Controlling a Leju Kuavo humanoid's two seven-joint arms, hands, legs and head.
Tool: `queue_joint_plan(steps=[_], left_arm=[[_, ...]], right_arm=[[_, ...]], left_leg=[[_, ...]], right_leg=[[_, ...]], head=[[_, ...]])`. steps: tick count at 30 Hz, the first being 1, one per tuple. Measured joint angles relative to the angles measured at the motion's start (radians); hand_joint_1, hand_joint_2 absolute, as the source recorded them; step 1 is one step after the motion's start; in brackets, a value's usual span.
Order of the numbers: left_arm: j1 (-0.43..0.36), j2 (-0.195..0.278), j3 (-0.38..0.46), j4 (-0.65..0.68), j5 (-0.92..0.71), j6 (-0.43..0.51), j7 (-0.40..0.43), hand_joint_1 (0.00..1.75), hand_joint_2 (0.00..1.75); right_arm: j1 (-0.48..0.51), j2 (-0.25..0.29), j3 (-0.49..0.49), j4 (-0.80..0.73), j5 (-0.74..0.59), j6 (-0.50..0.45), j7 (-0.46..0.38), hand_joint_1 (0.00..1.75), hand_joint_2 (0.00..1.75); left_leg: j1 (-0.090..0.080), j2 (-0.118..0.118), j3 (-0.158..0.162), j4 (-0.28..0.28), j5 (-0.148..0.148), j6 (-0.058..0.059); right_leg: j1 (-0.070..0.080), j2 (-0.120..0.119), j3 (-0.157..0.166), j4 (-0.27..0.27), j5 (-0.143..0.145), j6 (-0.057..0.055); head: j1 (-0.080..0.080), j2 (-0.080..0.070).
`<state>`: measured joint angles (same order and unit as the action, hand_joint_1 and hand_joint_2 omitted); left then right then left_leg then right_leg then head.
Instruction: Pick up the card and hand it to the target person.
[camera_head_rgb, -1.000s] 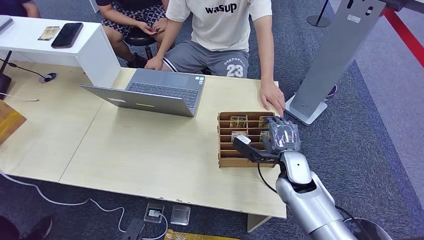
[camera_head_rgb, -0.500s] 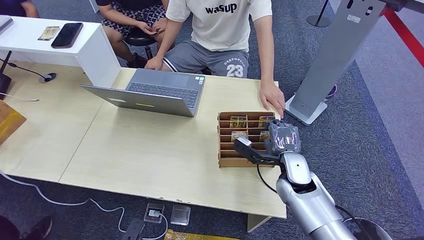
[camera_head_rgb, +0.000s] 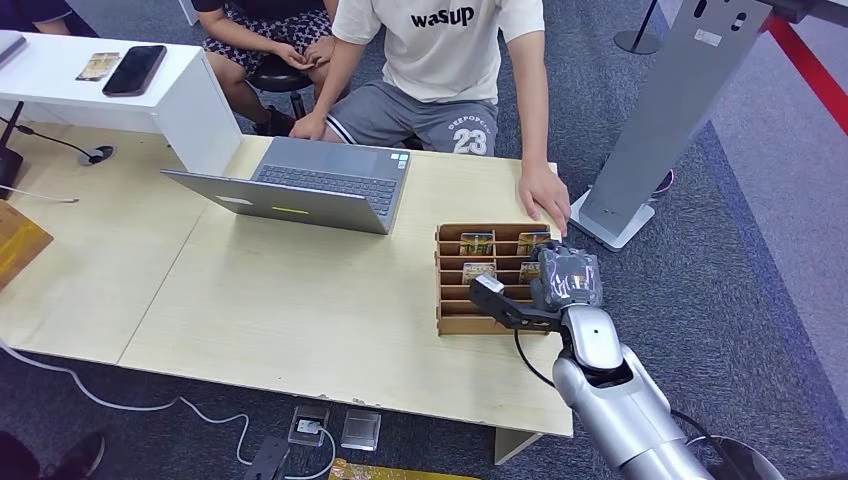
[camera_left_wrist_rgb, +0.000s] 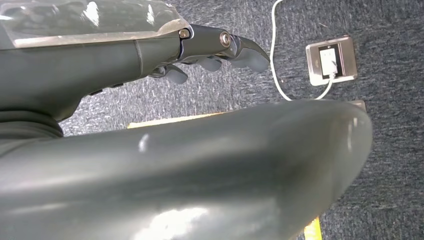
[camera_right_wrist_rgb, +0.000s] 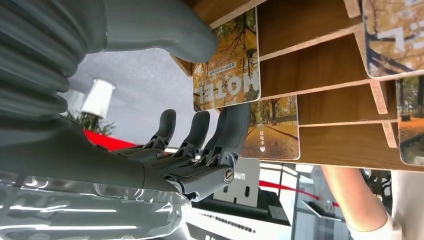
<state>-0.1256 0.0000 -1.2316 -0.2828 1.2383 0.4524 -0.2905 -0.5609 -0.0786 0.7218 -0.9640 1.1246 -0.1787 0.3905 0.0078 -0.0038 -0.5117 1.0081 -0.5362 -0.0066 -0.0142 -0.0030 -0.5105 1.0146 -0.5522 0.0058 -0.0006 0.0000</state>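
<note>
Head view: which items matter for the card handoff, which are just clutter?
Job: card in wooden card rack; right hand at the rack; person's hand on the table.
Clutter: laptop, phone, grey stand.

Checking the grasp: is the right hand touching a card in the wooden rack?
Cannot tell. In the right wrist view the right hand overlaps two cards in the rack, but contact is unclear.

autumn-tree card (camera_right_wrist_rgb: 227, 62), upright in wooden rack slot (camera_right_wrist_rgb: 320, 65), beside thumb
</note>
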Motion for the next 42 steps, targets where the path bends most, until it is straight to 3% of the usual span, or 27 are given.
queue_joint_plan(steps=[7, 13, 42], left_arm=[[0.000, 0.000, 0.000, 0.002, 0.000, 0.000, -0.002, 0.00, 0.00], [0.000, 0.000, 0.000, 0.005, 0.000, 0.000, -0.002, 0.00, 0.00], [0.000, 0.000, 0.000, 0.008, -0.028, -0.013, -0.008, 0.00, 0.00]], right_arm=[[0.002, 0.001, 0.003, 0.000, 0.047, 0.001, 0.017, 0.94, 1.75], [0.005, 0.003, 0.005, 0.000, 0.056, 0.001, 0.023, 1.27, 1.75], [0.075, 0.006, -0.024, -0.080, 0.041, -0.039, 0.032, 1.74, 1.75]], left_leg=[[0.000, 0.000, 0.000, 0.000, 0.000, 0.000], [0.000, 0.000, 0.000, 0.000, 0.000, 0.000], [0.000, 0.001, 0.002, 0.000, 0.000, 0.000]], right_leg=[[0.000, 0.000, 0.000, 0.000, 0.000, 0.000], [0.000, 0.000, 0.000, 0.000, 0.000, 0.000], [0.000, 0.000, 0.002, 0.000, 0.000, 0.000]], head=[[0.000, 0.000], [0.000, 0.000], [-0.001, 0.000]])
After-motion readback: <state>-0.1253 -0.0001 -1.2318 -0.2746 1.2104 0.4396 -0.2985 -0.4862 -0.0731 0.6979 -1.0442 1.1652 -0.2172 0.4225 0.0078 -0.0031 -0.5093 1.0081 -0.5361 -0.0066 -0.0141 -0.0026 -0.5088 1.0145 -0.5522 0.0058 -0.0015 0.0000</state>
